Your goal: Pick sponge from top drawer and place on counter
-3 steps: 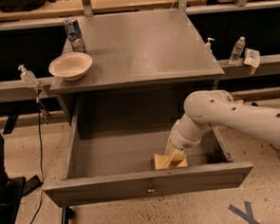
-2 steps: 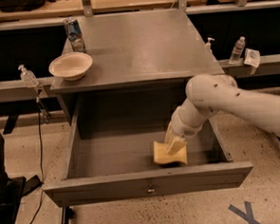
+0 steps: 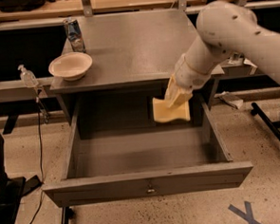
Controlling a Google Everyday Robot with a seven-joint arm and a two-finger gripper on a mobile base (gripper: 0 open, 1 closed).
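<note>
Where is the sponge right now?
In the camera view, right of centre, the sponge hangs from the claw above the open top drawer, just below the counter front edge.

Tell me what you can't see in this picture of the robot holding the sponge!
1. Camera view: the sponge has its top edge hidden inside the end effector, which grips it above the top drawer, by the counter front edge.
2. The arm has its base cut off by the right edge.
3. The can label is too blurred to read.
4. The counter's right front corner hides behind the arm.
</note>
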